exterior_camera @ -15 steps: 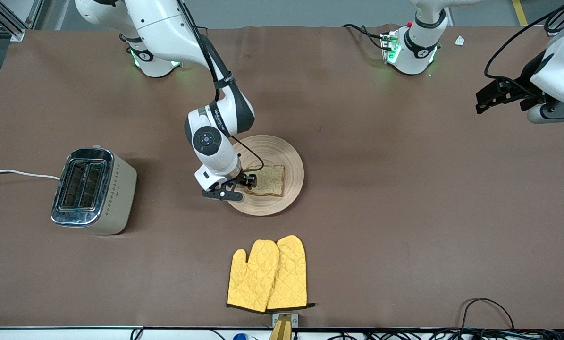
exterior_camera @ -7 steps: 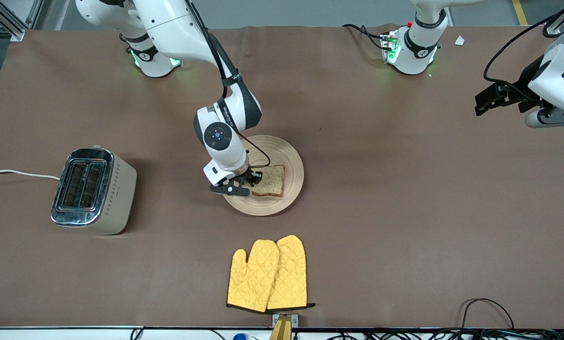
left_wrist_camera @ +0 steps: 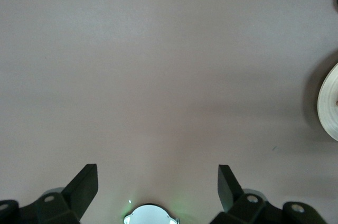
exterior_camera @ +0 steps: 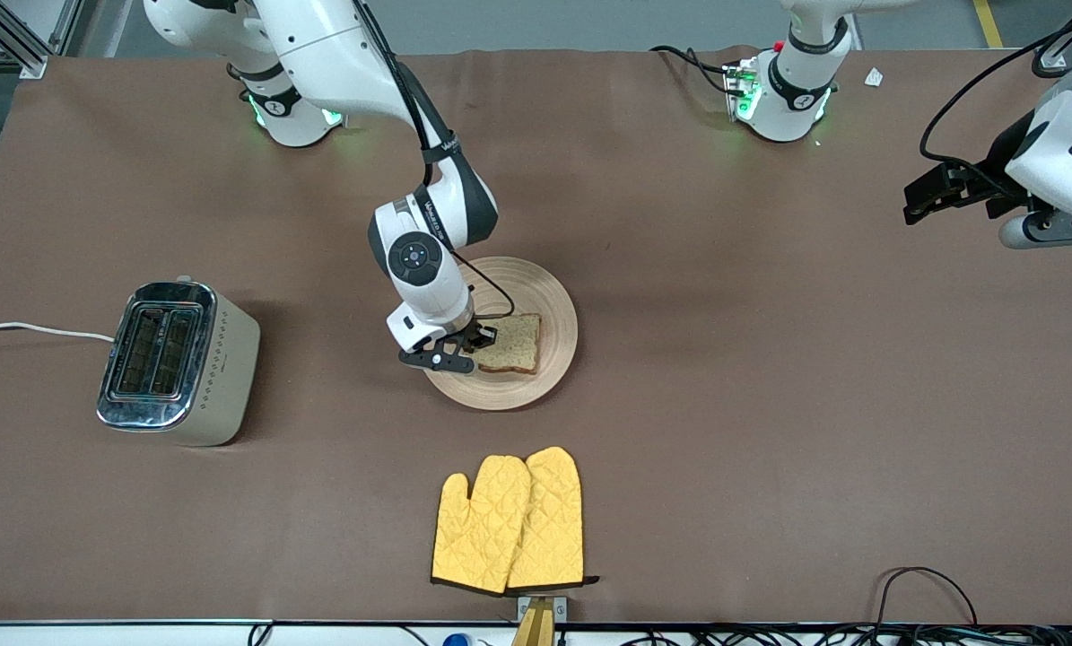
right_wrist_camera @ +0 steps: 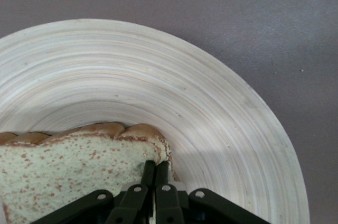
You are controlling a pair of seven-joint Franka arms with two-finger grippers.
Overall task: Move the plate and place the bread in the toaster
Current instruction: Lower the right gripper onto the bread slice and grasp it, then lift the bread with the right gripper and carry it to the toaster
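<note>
The bread [exterior_camera: 513, 343] lies on the plate [exterior_camera: 549, 301] in the middle of the table. My right gripper [exterior_camera: 478, 344] is low at the bread's edge toward the right arm's end, fingers shut and pinching the crust at one corner. In the right wrist view the closed fingertips [right_wrist_camera: 150, 167] bite the bread [right_wrist_camera: 68, 166] over the plate [right_wrist_camera: 158, 86]. The toaster [exterior_camera: 177, 359] stands toward the right arm's end, slots up and empty. My left gripper [exterior_camera: 917, 193] is open and empty, up over the left arm's end of the table; its wrist view shows it [left_wrist_camera: 158, 174] over bare cloth and the plate's rim [left_wrist_camera: 328, 102].
Two yellow oven mitts [exterior_camera: 510, 520] lie nearer the front camera than the plate. The toaster's white cord [exterior_camera: 33, 329] runs off the table's end. Cables lie along the front edge [exterior_camera: 921, 592].
My right gripper moved from the plate's rim onto the bread's corner, then closed on it. The left arm drifted slightly. Bread and plate have not moved.
</note>
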